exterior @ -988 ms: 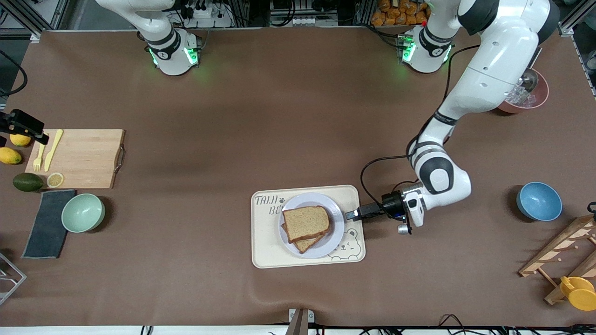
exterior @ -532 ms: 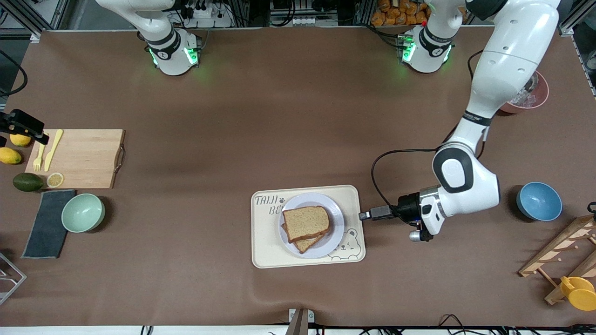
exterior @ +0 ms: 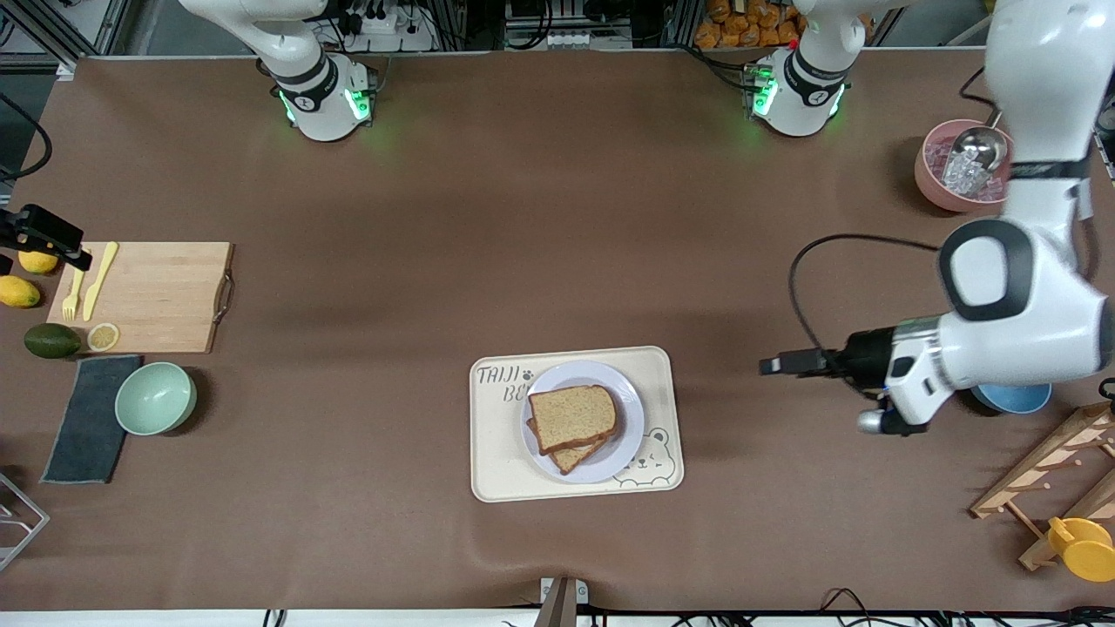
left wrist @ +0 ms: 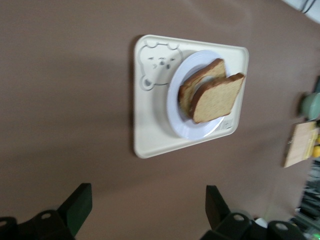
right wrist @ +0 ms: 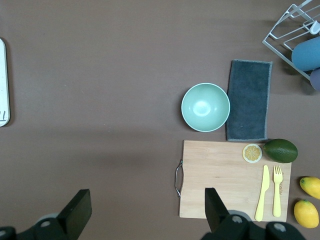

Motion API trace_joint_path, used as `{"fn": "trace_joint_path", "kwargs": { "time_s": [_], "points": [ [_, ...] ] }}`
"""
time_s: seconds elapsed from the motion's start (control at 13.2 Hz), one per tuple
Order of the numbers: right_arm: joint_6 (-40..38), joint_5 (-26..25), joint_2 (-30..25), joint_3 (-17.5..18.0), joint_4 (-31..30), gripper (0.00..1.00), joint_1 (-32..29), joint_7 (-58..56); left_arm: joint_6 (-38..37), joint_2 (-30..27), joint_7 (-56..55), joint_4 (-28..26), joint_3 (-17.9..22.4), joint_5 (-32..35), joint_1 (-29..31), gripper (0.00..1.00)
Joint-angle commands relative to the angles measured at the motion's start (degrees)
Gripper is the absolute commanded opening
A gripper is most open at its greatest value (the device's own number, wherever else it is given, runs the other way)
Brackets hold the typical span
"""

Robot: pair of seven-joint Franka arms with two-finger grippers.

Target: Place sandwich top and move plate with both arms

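Sandwich top lies flat on a second, lower slice, slightly skewed so the lower slice's corner shows at the edge nearer the front camera; both sit on the plate, which rests on the cream bear tray mid-surface. Front view: left gripper hangs over bare brown surface, between the tray and the blue bowl, well apart from the plate, holding nothing. Pink bowl with a metal scoop stands near the left arm's base. Toward the right arm's end: cutting board carrying a yellow fork and knife and a lemon slice, green bowl, dark cloth, avocado. Left wrist view: jaws spread wide, empty, fingertips over bare surface; tray, plate and sandwich top lie well clear of them. Right wrist view: right gripper waits high over the cutting board end of the surface, jaws spread wide, nothing between them; green bowl, dark cloth and avocado lie below it.
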Motion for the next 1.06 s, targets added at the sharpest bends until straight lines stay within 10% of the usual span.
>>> {"fn": "trace_joint_path", "kwargs": {
  "time_s": [0.0, 0.46, 0.99],
  "points": [
    [-0.3, -1.0, 0.1, 0.0, 0.4, 1.0, 0.5, 0.5, -6.2, -7.9, -4.0, 0.8, -0.7, 13.4, -0.6, 1.0],
    [-0.3, -1.0, 0.1, -0.1, 0.4, 1.0, 0.5, 0.5, -15.6, -16.0, -3.2, 4.5, -0.3, 27.6, 0.9, 1.0],
    [-0.3, -1.0, 0.1, -0.1, 0.3, 1.0, 0.2, 0.5, -21.0, -20.9, -3.1, 5.8, -0.1, 27.0, 3.5, 1.0]
  ]
}}
